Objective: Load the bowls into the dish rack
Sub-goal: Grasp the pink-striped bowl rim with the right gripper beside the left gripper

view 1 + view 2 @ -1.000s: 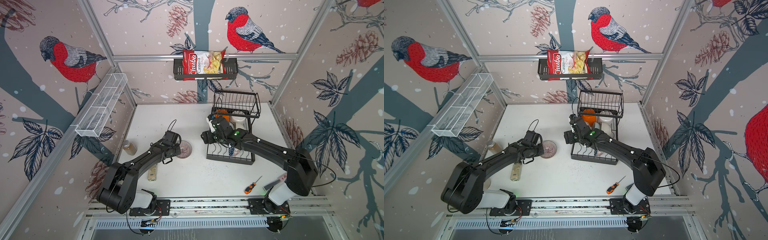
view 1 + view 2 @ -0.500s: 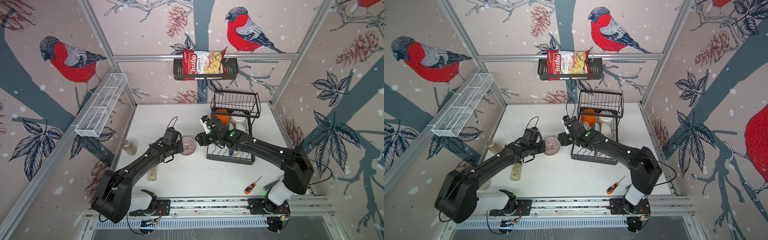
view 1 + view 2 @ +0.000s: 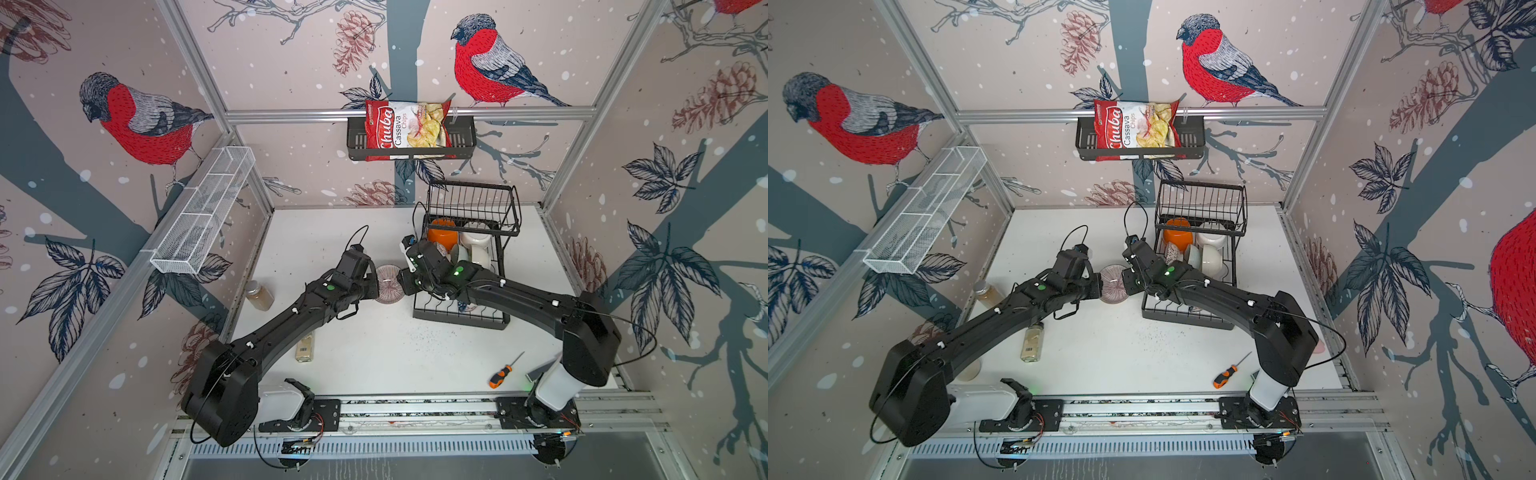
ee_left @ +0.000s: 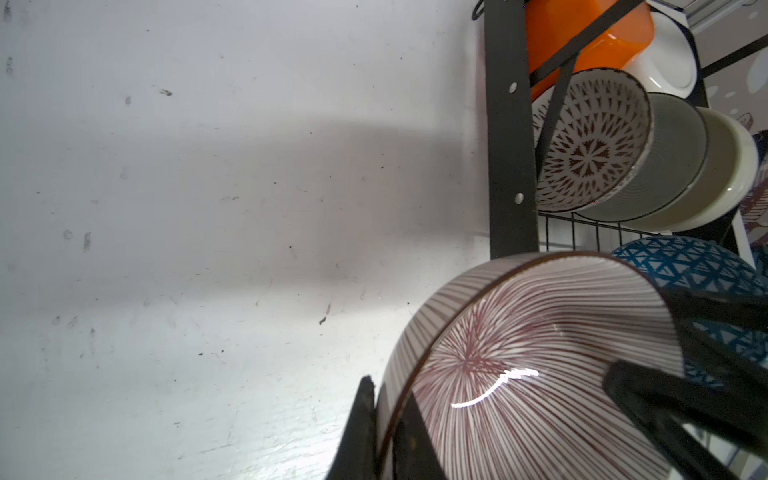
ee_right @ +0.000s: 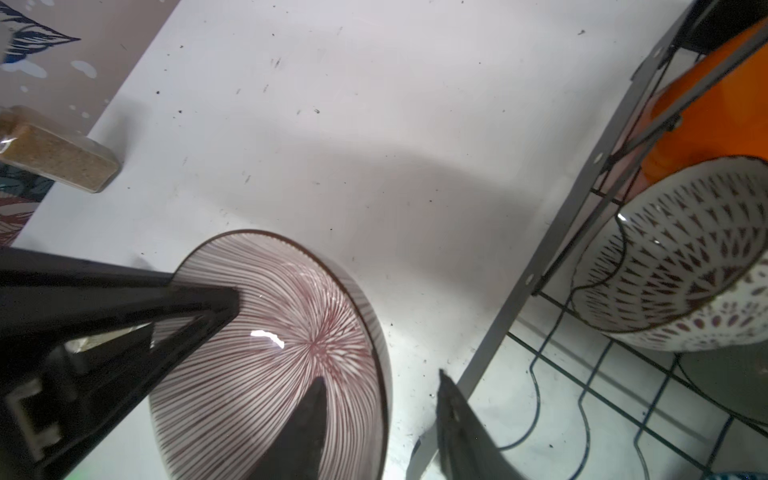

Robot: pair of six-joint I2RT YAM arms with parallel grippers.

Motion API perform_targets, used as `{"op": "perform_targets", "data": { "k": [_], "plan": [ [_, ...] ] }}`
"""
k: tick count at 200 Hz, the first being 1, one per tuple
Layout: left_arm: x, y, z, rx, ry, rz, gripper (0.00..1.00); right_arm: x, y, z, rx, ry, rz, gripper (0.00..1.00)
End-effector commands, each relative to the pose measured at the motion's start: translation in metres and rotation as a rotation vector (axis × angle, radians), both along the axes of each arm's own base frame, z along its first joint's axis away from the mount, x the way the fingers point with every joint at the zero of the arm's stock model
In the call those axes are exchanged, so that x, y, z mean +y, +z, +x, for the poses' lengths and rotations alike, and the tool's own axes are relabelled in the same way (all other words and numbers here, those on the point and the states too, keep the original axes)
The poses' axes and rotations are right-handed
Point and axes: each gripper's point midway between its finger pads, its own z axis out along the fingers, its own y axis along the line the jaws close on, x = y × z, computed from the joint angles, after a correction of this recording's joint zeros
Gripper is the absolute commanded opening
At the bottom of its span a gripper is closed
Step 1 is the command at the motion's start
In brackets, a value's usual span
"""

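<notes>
A bowl with fine red radial lines [image 3: 389, 284] [image 3: 1113, 284] hangs tilted just left of the dish rack [image 3: 461, 321] [image 3: 1183, 322]. My left gripper [image 3: 376, 286] [image 4: 386, 399] is shut on its near rim. My right gripper [image 3: 402, 282] [image 5: 381, 378] straddles the opposite rim of this bowl [image 5: 270, 353]. One finger is inside it; the other stands outside with a gap, so the jaws are open. The rack holds an orange bowl [image 3: 442, 235] [image 4: 582, 37], a white one [image 3: 476, 241], a triangle-patterned one [image 4: 590, 141], a grey-green one [image 4: 673, 158], a cream one [image 4: 731, 166] and a blue-patterned one [image 4: 685, 262].
A spice jar [image 3: 259, 295] stands at the left wall and another [image 3: 305, 347] lies under the left arm. An orange-handled screwdriver [image 3: 500, 374] lies front right. A chips bag [image 3: 409, 129] sits in the black wall basket; a white mesh tray [image 3: 203, 212] hangs left.
The left arm carried the lined bowl rightward to the rack's side. The right gripper hardly moved at the rack's left edge, and its jaws narrowed around the rim.
</notes>
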Motion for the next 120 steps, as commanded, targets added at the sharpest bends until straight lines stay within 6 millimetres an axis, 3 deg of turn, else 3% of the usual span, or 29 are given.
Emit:
{"op": "perform_targets", "data": {
  "k": [1, 77, 120],
  "plan": [
    [-0.011, 0.02, 0.009, -0.067, -0.005, -0.052, 0.0, -0.009, -0.002, 0.007, -0.02, -0.062, -0.036, 0.38],
    [-0.021, 0.029, 0.009, -0.097, -0.028, -0.093, 0.0, -0.011, -0.005, 0.013, -0.028, -0.113, -0.083, 0.2],
    [-0.028, 0.03, 0.011, -0.107, -0.051, -0.124, 0.0, -0.013, -0.004, 0.015, -0.033, -0.136, -0.093, 0.0]
  ]
}}
